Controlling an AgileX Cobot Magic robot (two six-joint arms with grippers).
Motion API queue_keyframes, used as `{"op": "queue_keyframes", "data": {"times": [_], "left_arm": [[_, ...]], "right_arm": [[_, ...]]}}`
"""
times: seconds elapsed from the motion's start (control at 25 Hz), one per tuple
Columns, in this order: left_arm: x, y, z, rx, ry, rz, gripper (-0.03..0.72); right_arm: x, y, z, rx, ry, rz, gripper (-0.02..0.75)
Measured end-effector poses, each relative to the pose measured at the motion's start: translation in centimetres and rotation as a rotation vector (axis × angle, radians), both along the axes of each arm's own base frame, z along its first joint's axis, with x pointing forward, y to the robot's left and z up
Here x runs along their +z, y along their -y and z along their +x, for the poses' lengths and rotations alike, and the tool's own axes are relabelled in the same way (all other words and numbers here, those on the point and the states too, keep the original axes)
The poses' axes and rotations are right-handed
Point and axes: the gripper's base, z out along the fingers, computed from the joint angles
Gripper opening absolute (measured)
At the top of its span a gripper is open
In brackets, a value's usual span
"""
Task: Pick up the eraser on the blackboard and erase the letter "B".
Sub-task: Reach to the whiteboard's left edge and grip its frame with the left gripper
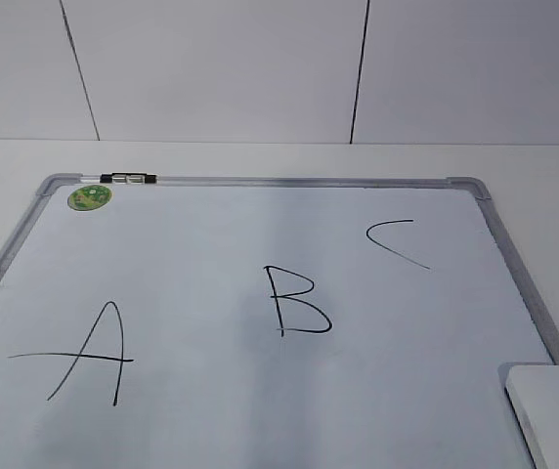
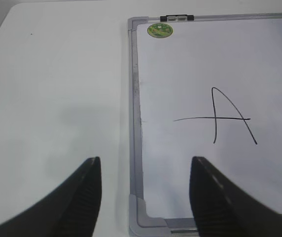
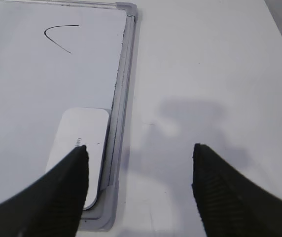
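The blackboard [image 1: 260, 182], a white board with a silver-grey frame, lies flat on the table. The letter "B" [image 1: 297, 301] is drawn in black near its middle. The white eraser [image 1: 555, 413] lies on the board's near right corner; it also shows in the right wrist view [image 3: 81, 136], partly behind my left finger. My right gripper [image 3: 140, 153] is open and empty, above the table just right of the board's frame. My left gripper [image 2: 145, 165] is open and empty, above the board's near left corner [image 2: 143, 215]. Neither gripper shows in the exterior view.
A slanted "A" [image 1: 94, 352] is at the board's left and a curved "C" [image 1: 392, 239] at its right. A round green sticker [image 1: 90, 196] and a small clip [image 1: 129, 178] sit at the far left corner. White table surrounds the board [image 3: 205, 74].
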Motion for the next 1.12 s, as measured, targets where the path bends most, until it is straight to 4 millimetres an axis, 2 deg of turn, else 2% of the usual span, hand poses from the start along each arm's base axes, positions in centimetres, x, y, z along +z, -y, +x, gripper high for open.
{"op": "queue_keyframes", "data": {"times": [0.88,1.12], "left_arm": [[0.0,-0.04,0.0,0.003,0.0,0.004,0.424],[0.0,-0.02,0.0,0.002,0.0,0.003,0.424]], "right_arm": [[0.12,0.0,-0.05,0.0,0.005,0.0,0.522],[0.56,-0.02,-0.35,0.001,-0.064,0.003,0.522]]}}
